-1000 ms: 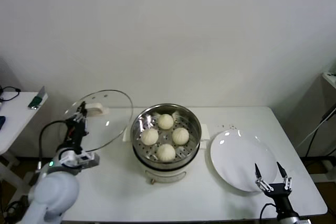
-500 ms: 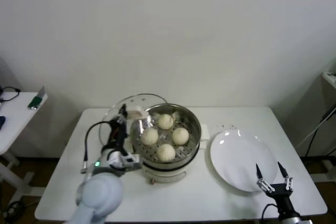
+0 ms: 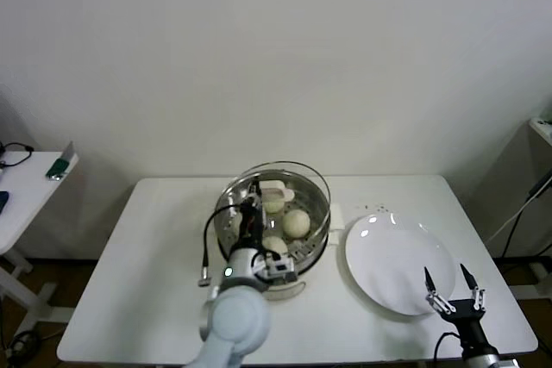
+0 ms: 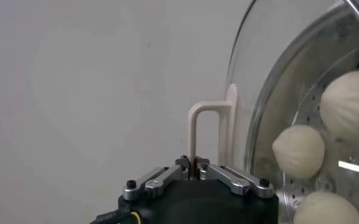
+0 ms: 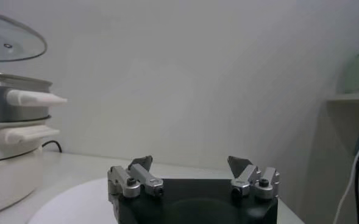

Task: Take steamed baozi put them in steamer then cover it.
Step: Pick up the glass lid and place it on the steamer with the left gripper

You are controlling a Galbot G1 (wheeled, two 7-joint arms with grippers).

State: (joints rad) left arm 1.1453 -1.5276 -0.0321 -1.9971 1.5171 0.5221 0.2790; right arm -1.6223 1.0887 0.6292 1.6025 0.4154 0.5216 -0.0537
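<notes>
The left gripper (image 3: 256,189), clamped on the handle of the cover (image 3: 293,171), holds it just above the steamer (image 3: 317,232), where the steamed baozi (image 3: 296,222) sit. Covering is under way; next, level and lower it squarely. At right, the right gripper (image 3: 452,283) waits, fingers apart, beside the plate (image 3: 392,265).

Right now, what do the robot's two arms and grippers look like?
The left arm has a rounded pale grey-blue shell with a small green light, a looping black cable and a black wrist. The left gripper has a black body and silver metal fingers with black screws. The right gripper matches: black body, silver links, dark pointed fingertips.
</notes>
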